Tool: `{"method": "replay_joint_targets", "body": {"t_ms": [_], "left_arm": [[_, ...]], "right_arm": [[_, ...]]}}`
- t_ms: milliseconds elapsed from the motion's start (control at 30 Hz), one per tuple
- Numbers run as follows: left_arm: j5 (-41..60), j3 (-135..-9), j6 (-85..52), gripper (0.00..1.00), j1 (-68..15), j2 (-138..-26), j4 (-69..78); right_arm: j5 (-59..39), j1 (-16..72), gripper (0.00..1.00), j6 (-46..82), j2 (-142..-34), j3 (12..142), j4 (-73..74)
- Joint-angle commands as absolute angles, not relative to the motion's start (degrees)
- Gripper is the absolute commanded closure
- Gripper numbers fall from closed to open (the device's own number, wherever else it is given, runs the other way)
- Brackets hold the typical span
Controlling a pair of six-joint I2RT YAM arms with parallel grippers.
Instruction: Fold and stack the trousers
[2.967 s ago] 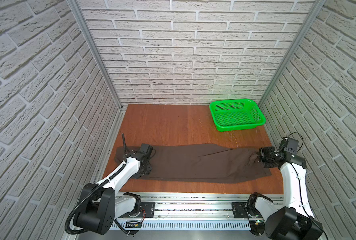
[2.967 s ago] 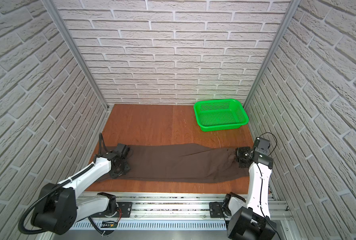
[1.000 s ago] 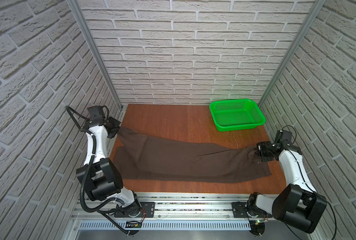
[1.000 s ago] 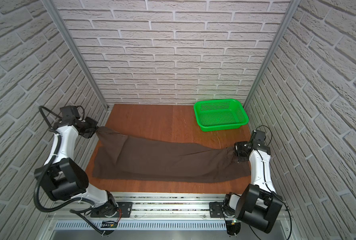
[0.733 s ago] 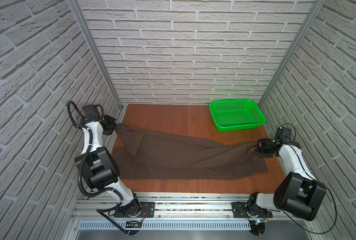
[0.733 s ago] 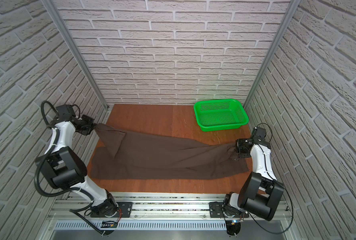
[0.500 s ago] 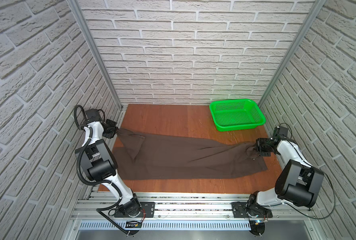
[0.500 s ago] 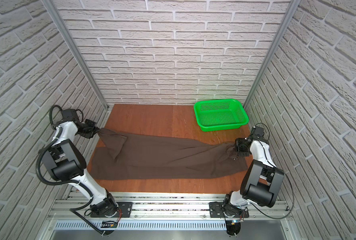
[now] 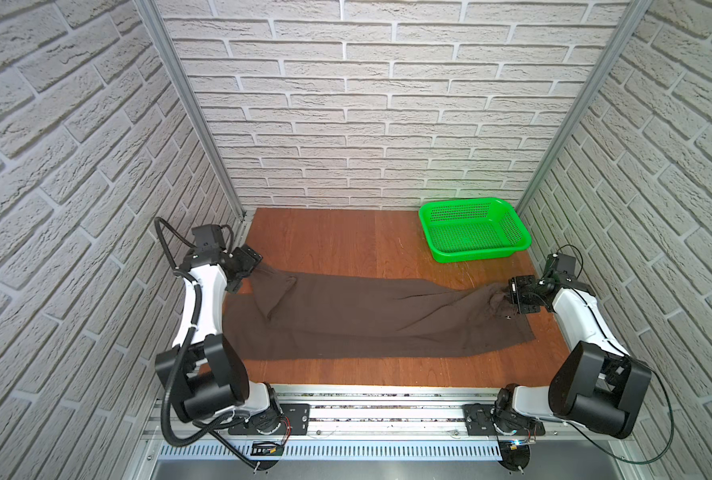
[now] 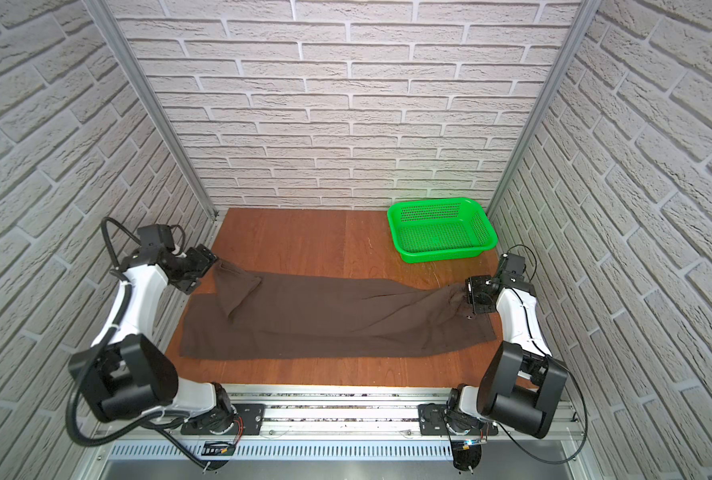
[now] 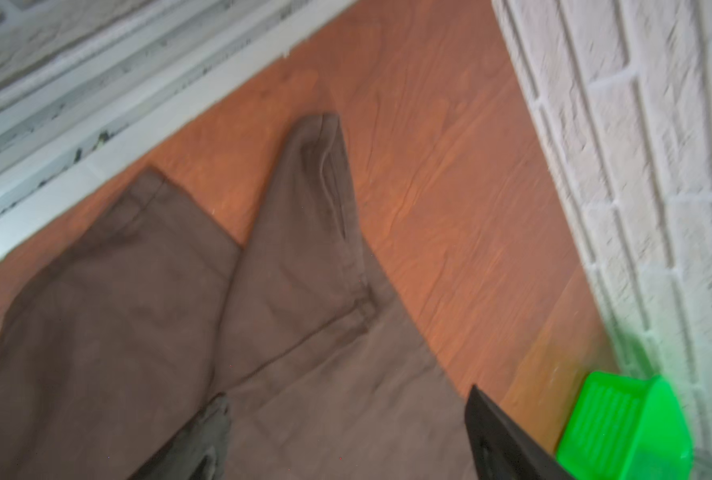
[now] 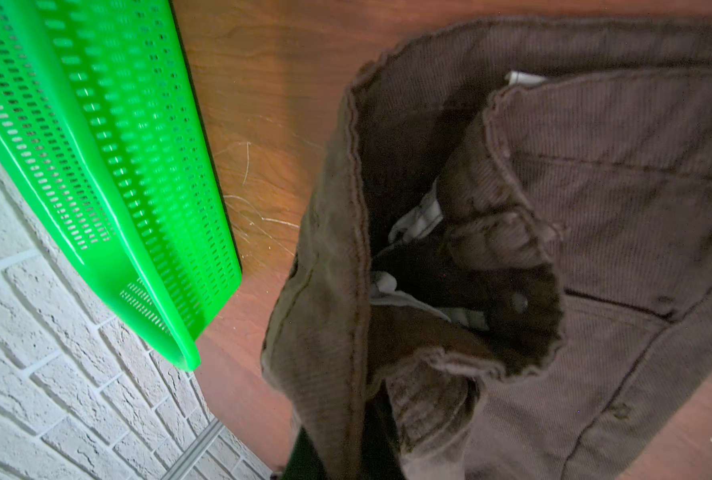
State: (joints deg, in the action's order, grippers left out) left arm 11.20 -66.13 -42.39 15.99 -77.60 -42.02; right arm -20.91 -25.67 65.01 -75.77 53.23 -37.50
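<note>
at right edge, r gripper (image 9: 507,293) clamps trousers (image 9: 366,316) waistband, tips hidden; l gripper (image 9: 256,267) jaws apart.

The trousers (image 9: 366,316) are seen in plain, matte dark brown. A reddish-brown wood grain is shown by the tabletop (image 9: 325,241). The perforated basket (image 9: 477,252) is coloured bright green, and the walls (image 9: 366,124) are patterned in pale grey brick.

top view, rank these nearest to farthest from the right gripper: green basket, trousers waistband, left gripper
1. trousers waistband, bunched in the jaws of the right gripper.
2. green basket, back right corner.
3. left gripper, far left, at the trousers' other end.
</note>
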Motion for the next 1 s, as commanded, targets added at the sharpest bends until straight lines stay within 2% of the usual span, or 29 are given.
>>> {"method": "replay_joint_targets", "body": {"t_ms": [0,133,367,467,600,767,967], "left_arm": [[6.75,-56.94,-41.63,0.14,12.52,-74.88,-42.92],[7.10,-47.77,-44.17,0.14,9.33,-70.33,-39.64],[4.15,-39.29,-46.51,0.12,7.90,-70.45,-35.14],[2.59,-38.66,-46.27,0.17,7.91,-72.15,-33.31],[1.01,-39.48,-45.70,0.36,8.00,-75.42,-30.34],[0.00,-41.57,-44.22,0.54,8.52,-80.31,-27.64],[0.13,-43.57,-41.72,0.95,8.54,-78.27,-27.55]], "right_arm": [[-22.05,-24.66,0.92,63.04,-73.39,50.99,-38.49],[-22.45,-23.72,0.92,62.34,-72.26,49.77,-38.83],[-22.69,-21.95,0.92,62.17,-72.42,48.61,-38.12],[-22.62,-21.65,0.92,62.05,-72.67,48.36,-38.04],[-22.58,-21.54,0.92,61.89,-72.56,48.21,-38.01],[-22.29,-21.52,0.92,60.82,-72.34,49.16,-39.38],[-22.06,-21.58,0.93,60.29,-71.22,50.06,-40.70]]}}
